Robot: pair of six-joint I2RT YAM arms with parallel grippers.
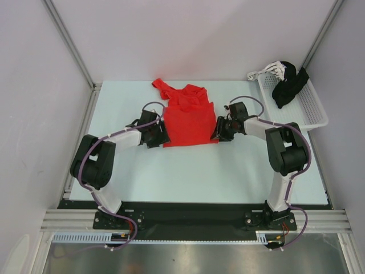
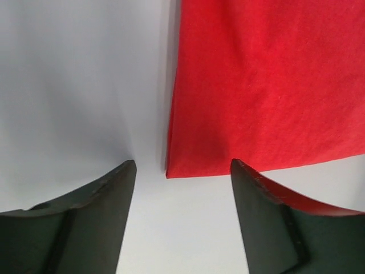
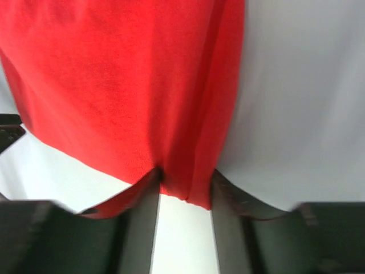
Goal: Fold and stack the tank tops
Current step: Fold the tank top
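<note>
Red tank top at centre of the top view; lies flat on the pale table, straps bunched toward the upper left. Left gripper at its left edge: jaws apart, straddling the bottom corner, gripping nothing. Right gripper at its right edge: closing on a fold of hem. White basket at upper right, holding dark cloth.
</note>
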